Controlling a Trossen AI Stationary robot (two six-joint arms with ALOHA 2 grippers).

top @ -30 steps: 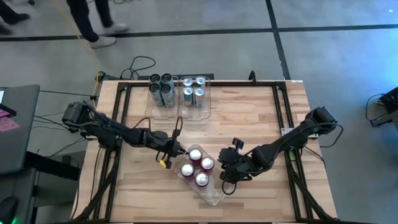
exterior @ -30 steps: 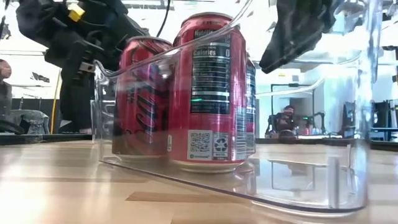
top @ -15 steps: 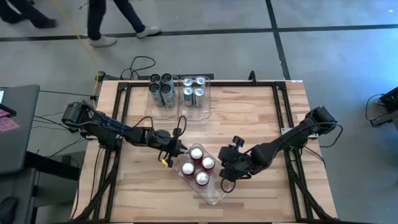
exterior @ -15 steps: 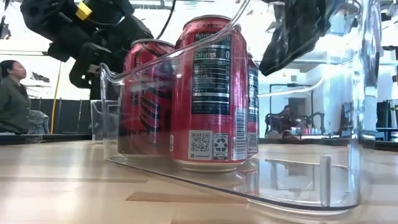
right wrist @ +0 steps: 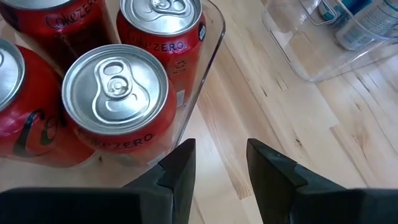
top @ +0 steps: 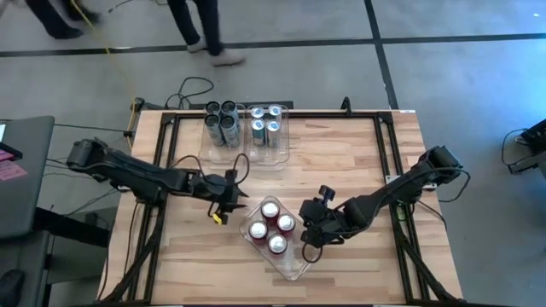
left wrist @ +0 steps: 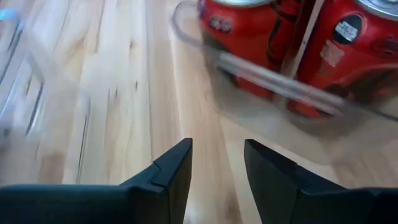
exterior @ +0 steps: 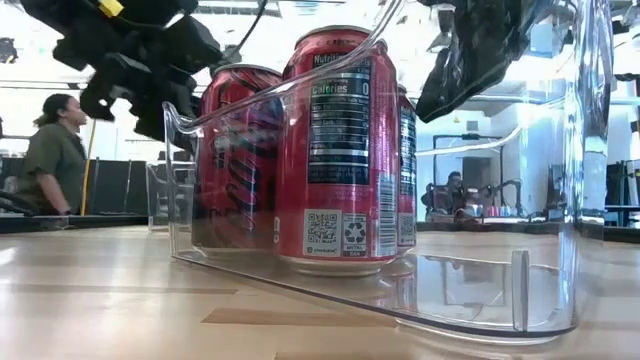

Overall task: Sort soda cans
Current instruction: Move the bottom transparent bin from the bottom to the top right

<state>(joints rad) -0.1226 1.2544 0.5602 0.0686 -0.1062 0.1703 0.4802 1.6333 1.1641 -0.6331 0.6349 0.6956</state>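
Four red soda cans (top: 270, 228) are stood in the clear bin (top: 291, 265) near the worktop (top: 358, 153) centre. The left end effector (top: 223, 202), parted and empty, is placed at the bin's 10 o'clock; the right end effector (top: 309, 232), also parted and empty, at its 3 o'clock. The bin could be nudged by either, though clearance is hard to judge.

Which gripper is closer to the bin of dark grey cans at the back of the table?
Left. The left gripper sits nearer the bin of dark grey cans; the right gripper is farther, beyond the red cans.

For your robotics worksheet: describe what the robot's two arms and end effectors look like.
Both arms are dark, slender and jointed. The left end effector carries a small yellow tag, with a black cable looping above it. The right end effector is all black. Each wrist view shows two dark, wedge-shaped fingers with flat inner faces.
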